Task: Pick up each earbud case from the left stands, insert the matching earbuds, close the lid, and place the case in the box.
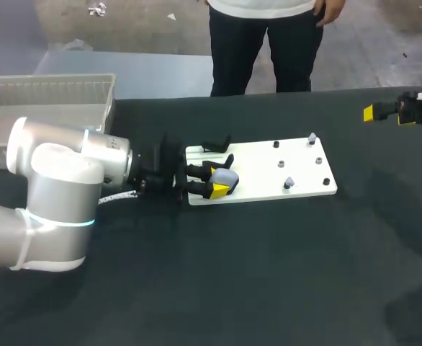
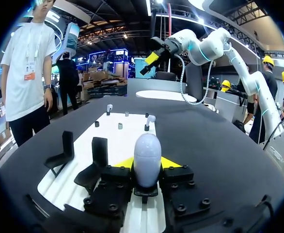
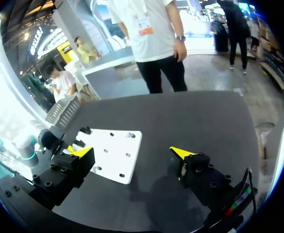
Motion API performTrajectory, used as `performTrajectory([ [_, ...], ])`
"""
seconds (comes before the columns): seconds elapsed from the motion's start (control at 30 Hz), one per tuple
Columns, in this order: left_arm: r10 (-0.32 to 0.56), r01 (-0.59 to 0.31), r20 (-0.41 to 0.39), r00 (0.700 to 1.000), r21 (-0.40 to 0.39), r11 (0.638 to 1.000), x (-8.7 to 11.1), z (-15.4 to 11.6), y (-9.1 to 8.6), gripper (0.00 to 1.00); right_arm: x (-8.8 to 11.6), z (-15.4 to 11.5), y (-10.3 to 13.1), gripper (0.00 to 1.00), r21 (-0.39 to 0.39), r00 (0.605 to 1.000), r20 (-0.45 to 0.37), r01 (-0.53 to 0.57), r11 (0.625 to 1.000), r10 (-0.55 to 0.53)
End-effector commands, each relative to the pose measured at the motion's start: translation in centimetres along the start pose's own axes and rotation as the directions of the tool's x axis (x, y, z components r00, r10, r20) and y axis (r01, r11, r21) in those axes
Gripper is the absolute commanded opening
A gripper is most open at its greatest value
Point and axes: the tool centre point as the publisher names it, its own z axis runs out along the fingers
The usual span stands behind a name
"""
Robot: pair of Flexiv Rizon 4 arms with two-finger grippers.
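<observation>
Left side: your left gripper (image 1: 219, 179) was clamped on the earbud case (image 2: 147, 154), a yellow tip pressed to each flank; the case was pale grey, egg-shaped, lid shut, its rounded end pointing out past the fingertips. Case and gripper sat over the near-left end of the white board (image 1: 265, 171); you could not tell from any view whether the case rested on a support or hung clear of it.

Two black stands (image 2: 64, 151) stood on the board just beside the gripper, on the side toward the box; nothing sat on either.

Farther along the board, ahead of the case, one small white piece (image 2: 150, 118) topped a dark peg and another (image 2: 109, 107) stood near the far edge; both were too small to identify; a few short dark studs lay between them.

The box (image 1: 52, 81), a grey slatted tray, sat at the far-left corner, well apart from the case.

Right side: your right gripper (image 3: 132, 153) hung above the dark table (image 1: 268, 274) with fingers spread wide and nothing between them, well apart from the board's right end.
</observation>
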Motion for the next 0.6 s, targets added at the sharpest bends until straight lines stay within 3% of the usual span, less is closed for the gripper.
performTrajectory([
  [0.03, -0.002, 0.002, -0.003, 1.0, 0.005, 1.0, 0.04, -0.17, 0.26, 0.0, -0.02, 0.09, -0.09, 1.0, -0.003, 1.0, 0.0, 0.001, 1.0, -0.001],
  [0.6, 0.003, -0.003, -0.009, 1.0, 0.006, 1.0, 0.12, -0.56, 0.35, 0.0, -0.02, 0.09, -0.09, 1.0, -0.003, 1.0, 0.0, 0.001, 1.0, -0.001],
])
